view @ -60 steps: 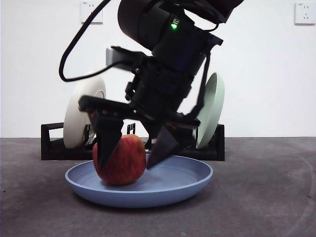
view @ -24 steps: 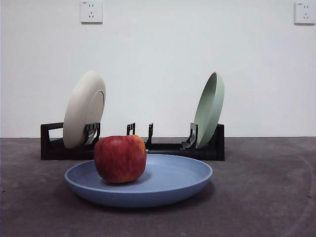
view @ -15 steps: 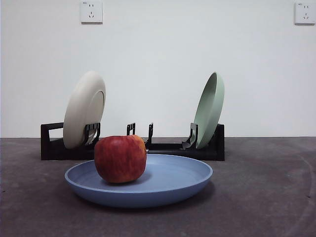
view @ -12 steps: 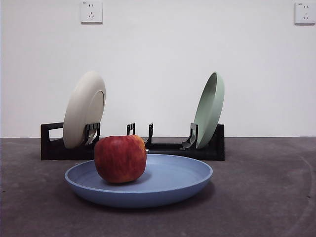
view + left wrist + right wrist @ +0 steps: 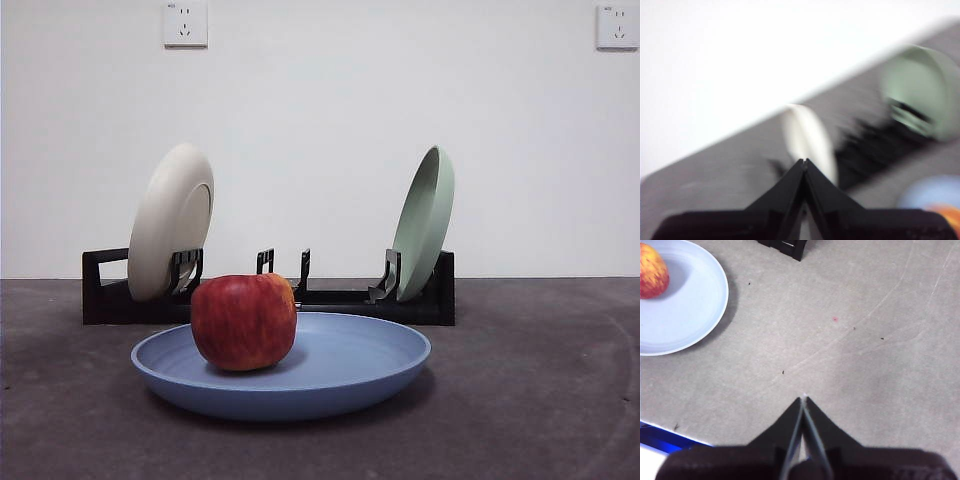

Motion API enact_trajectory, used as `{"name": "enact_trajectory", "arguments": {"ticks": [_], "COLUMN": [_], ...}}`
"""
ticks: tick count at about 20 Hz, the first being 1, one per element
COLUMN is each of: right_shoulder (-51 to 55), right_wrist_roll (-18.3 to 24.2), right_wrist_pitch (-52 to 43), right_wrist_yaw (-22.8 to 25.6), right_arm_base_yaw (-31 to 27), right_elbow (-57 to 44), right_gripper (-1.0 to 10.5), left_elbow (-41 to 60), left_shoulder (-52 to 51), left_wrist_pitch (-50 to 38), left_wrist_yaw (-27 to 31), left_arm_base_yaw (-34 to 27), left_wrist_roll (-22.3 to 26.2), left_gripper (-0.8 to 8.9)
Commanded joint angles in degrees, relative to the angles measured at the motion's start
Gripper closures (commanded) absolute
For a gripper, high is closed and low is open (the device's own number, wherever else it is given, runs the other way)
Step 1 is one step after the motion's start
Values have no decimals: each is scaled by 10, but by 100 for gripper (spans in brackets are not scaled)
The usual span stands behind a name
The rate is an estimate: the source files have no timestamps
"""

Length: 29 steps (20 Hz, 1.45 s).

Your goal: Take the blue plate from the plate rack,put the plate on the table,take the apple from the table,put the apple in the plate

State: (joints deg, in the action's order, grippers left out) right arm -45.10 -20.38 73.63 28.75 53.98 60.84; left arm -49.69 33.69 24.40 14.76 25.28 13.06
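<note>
The red apple [image 5: 243, 322] sits in the blue plate [image 5: 350, 372], left of its middle, on the dark grey table [image 5: 530, 400]. The black plate rack [image 5: 340, 298] stands behind them. No arm shows in the front view. My left gripper [image 5: 804, 161] is shut and empty, held high; its blurred view shows the rack [image 5: 875, 150], the blue plate [image 5: 930, 192] and a bit of the apple [image 5: 946, 216]. My right gripper [image 5: 803, 399] is shut and empty above bare table, away from the plate [image 5: 685, 305] and apple [image 5: 651, 271].
A cream plate [image 5: 170, 220] leans in the rack's left end and a pale green plate [image 5: 425, 220] in its right end. A rack corner [image 5: 787, 247] shows in the right wrist view. A white wall [image 5: 320, 100] stands behind the table.
The arm that stood over the apple with open jaws 2.4 s ago has left the front view. The apple stays in the plate. Nothing in the front view has moved in the last second.
</note>
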Motion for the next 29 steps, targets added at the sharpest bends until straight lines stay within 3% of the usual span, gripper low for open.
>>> {"name": "enact_trajectory", "arguments": {"ticks": [1, 3, 5, 9, 12, 17, 29], "right_shoulder": [-1, -1, -1, -1, -1, -1, -1], "right_wrist_roll": [-7, -7, -7, -7, -7, -7, -7], "right_wrist_pitch": [-2, -2, -2, -2, -2, -1, -1], "right_wrist_yaw": [3, 3, 3, 3, 3, 3, 3], "right_arm_base_yaw": [1, 1, 1, 1, 1, 0, 0], "right_elbow": [-3, -3, -3, -3, -3, -3, -3], "right_gripper": [945, 945, 945, 945, 945, 945, 945], "left_elbow": [151, 238, 303, 397, 456, 493, 493], "left_shoulder": [-81, -148, -203, -283, -337, -335, -324], "left_wrist_pitch": [-145, -167, -161, -164, -164, -154, -153], "left_wrist_yaw": [-61, -121, -146, -197, -215, -208, -208], "left_arm_base_yaw": [-106, -176, -224, -267, -279, -283, -283], "left_wrist_roll": [2, -10, -10, -31, -79, -141, -141], "left_gripper": [817, 817, 817, 817, 817, 817, 817]}}
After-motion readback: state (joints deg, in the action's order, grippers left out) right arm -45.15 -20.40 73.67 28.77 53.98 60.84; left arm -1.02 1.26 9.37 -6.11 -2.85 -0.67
